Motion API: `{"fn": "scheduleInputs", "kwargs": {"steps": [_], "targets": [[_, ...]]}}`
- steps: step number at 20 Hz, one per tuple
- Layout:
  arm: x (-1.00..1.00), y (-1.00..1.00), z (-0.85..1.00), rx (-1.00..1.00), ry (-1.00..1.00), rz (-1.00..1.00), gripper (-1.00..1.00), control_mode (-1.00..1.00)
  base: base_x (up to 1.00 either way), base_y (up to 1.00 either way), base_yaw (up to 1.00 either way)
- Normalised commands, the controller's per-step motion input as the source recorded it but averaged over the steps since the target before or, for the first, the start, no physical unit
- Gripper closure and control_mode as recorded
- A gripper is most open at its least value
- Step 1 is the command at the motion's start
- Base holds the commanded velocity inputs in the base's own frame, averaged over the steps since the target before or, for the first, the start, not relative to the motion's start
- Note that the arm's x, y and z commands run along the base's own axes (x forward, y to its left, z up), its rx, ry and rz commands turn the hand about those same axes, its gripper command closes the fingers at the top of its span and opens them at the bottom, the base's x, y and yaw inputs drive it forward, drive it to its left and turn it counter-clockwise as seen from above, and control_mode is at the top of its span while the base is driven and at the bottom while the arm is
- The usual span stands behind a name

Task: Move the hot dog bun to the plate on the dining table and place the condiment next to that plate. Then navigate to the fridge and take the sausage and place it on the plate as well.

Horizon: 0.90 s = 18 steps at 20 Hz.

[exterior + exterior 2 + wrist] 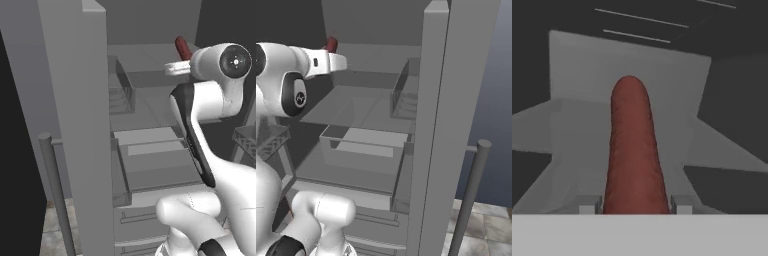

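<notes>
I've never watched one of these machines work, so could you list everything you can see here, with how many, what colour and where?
sausage: one, dark red-brown, clamped between the hand's two fingers, pointing away from the hand; its tip sticks up past the hand in front of the upper fridge shelf.
fridge: one, grey, doors open, shelves and drawers inside.
fridge door: two, grey, swung open at either side of the interior.
door handle: one on each door, grey vertical bar.
floor: pale tiles, below the fridge.
arm: one, white with dark joints, raised before the fridge.
hand: one, closed on the sausage.
</notes>
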Motion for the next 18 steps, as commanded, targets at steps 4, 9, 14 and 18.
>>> {"fn": "scheduleInputs", "kwargs": {"steps": [4, 9, 14, 18], "targets": [[-1.0, -0.29, 0.01, 0.09, 0.0, -0.12, 1.0, -1.0, 0.0, 0.0, 0.0], [-1.0, -0.14, 0.0, 0.05, 0.0, -0.1, 1.0, -1.0, 0.0, 0.0, 0.0], [-0.7, 0.0, -0.02, 0.0, 0.0, -0.05, 1.0, -1.0, 0.0, 0.0, 0.0], [-0.16, 0.0, 0.0, 0.0, 0.01, 0.0, 1.0, -1.0, 0.0, 0.0, 0.0]]}}
